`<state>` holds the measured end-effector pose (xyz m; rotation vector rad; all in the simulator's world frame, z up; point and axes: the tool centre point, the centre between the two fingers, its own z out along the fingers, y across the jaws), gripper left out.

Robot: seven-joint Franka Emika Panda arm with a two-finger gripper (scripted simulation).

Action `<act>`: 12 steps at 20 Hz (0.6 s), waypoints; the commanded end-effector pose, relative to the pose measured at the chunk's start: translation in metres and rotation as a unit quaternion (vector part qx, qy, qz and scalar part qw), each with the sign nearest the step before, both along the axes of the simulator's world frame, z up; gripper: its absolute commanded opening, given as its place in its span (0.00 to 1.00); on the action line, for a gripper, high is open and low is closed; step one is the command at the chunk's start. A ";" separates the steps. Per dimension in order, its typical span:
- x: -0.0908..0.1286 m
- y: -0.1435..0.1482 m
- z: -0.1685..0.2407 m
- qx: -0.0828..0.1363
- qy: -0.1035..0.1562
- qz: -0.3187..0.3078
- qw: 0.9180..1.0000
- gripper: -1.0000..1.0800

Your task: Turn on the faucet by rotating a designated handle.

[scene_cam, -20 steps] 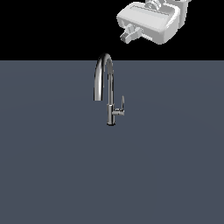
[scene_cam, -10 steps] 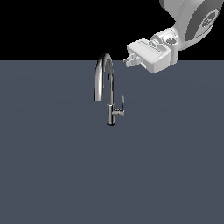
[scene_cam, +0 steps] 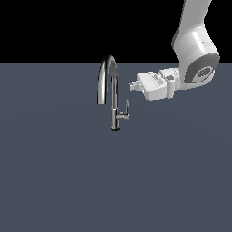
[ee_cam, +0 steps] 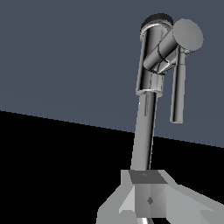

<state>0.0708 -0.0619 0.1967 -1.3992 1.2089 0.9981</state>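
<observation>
Your faucet [scene_cam: 113, 93] stands a little above the middle of the exterior view, on the flat grey-blue surface [scene_cam: 68, 181]. Its straight chrome body rises from a base near the frame's centre, and the spout arches over toward the exterior view's left. The handle [scene_cam: 126, 109] is the thin lever blade on a short stub low on the body, on the exterior view's right side, pointing upward.

Your gripper [scene_cam: 134, 86] sits in the upper right part of that frame, lying roughly horizontal with its tip aimed at the faucet body. It is near the handle, above it and to the exterior view's right, and not touching it.

In the wrist view the handle [ee_cam: 177, 94] and stub fill the upper right, with the gripper's body low in the frame. You cannot tell whether the jaws are parted or closed; nothing is held.
</observation>
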 end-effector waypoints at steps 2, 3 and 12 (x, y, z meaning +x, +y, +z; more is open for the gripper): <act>0.007 0.001 -0.025 0.034 0.026 -0.033 0.999 0.00; 0.008 0.001 -0.031 0.042 0.033 -0.041 0.998 0.00; 0.014 0.007 -0.066 0.087 0.069 -0.087 0.990 0.00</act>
